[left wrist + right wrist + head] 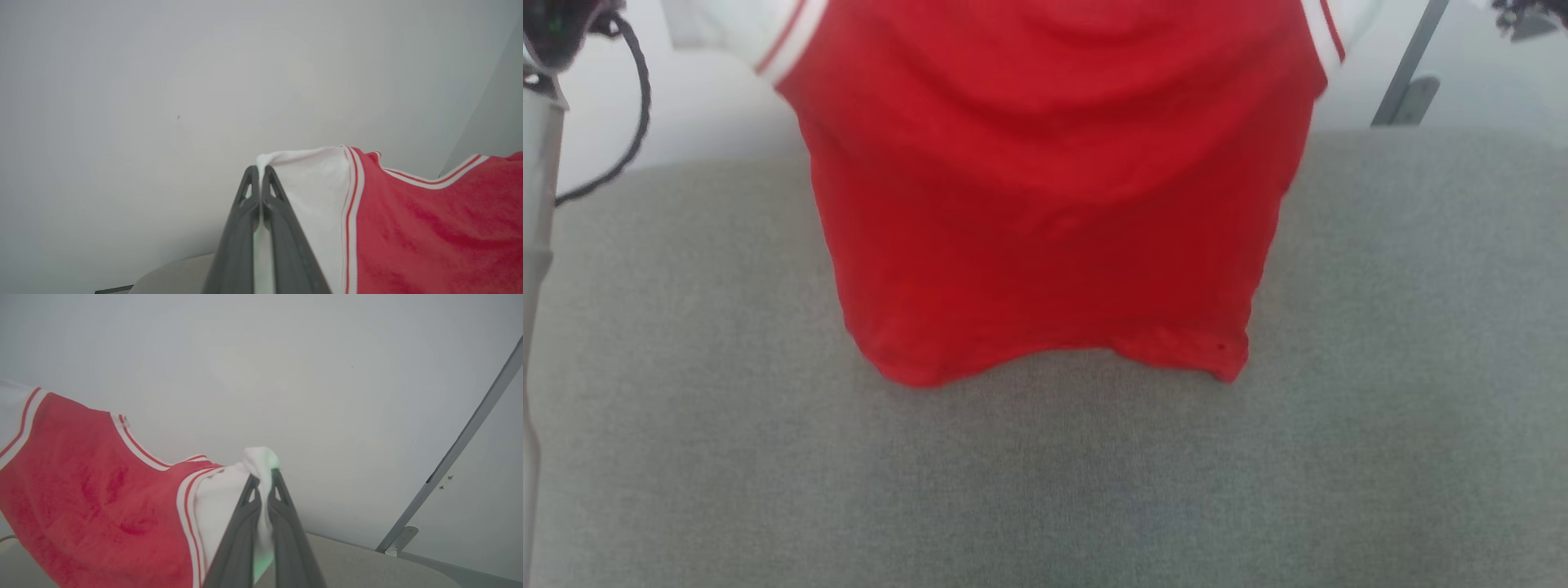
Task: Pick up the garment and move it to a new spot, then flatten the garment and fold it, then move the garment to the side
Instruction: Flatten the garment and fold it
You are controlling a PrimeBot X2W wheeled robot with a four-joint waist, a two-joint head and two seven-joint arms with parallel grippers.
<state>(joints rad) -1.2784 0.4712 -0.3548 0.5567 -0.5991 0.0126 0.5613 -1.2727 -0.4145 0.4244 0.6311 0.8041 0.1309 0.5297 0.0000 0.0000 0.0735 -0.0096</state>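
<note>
Left gripper [260,169]: clamped on the white sleeve [310,192] edge; cloth spreads toward 4 o'clock.
Right gripper [264,477]: pinching the other sleeve [220,498]; cloth spreads toward 8 o'clock.
Garment [1054,204]: hangs from 12 o'clock, hem near the grey table [1045,490].
Risk: the thin edge pinches could slip and drop one side into a crumple.

One head view, two wrist views
Head camera looks down, close on the red jersey [1045,204]. Wrist cameras face a white wall [163,81], sharing the jersey: right of the left gripper [260,168], left of the right gripper [264,474].
</note>
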